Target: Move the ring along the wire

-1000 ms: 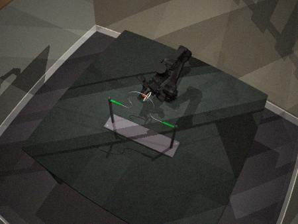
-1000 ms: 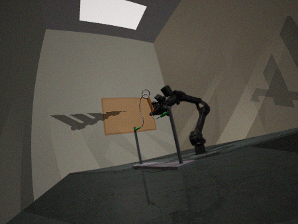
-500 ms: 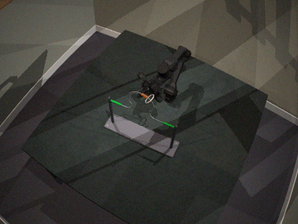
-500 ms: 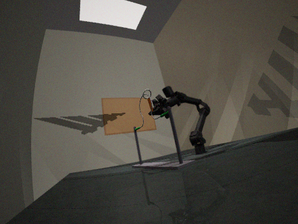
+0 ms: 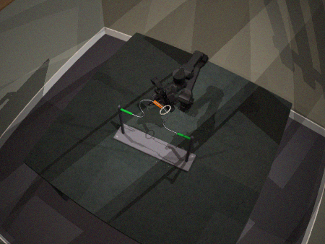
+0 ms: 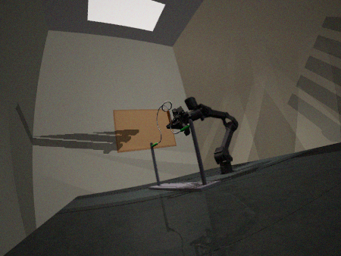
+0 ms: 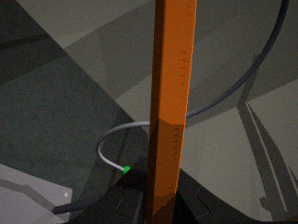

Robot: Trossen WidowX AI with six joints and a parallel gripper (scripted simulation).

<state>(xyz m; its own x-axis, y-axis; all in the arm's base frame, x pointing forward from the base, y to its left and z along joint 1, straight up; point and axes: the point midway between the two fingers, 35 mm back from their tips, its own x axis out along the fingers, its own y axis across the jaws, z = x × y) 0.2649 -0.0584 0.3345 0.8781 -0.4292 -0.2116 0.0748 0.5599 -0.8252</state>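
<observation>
The hand [image 5: 161, 102] is clamped narrow on the orange handle [image 5: 157, 103], and in the wrist view that handle [image 7: 169, 103] runs straight up from between the fingers, twelve o'clock all the way. In the top view the ring [image 5: 165, 110] sits at about four o'clock from the orange handle, out at its tip, so the long axis runs from ten to four, pointing away from the arm toward the base plate [image 5: 155, 146]. The ring is mid-span, up on the curvy grey wire [image 5: 142, 108], well apart from both posts. Which green section is the goal cannot be told from this moment alone; one green section [image 5: 183, 136] lies at about five o'clock from the ring beside its post [image 5: 188, 149], the other green section [image 5: 126, 111] at nine o'clock. Whether grey wire passes cleanly through the ring's middle is too small to tell here, and that clearance looks like the thing to watch
</observation>
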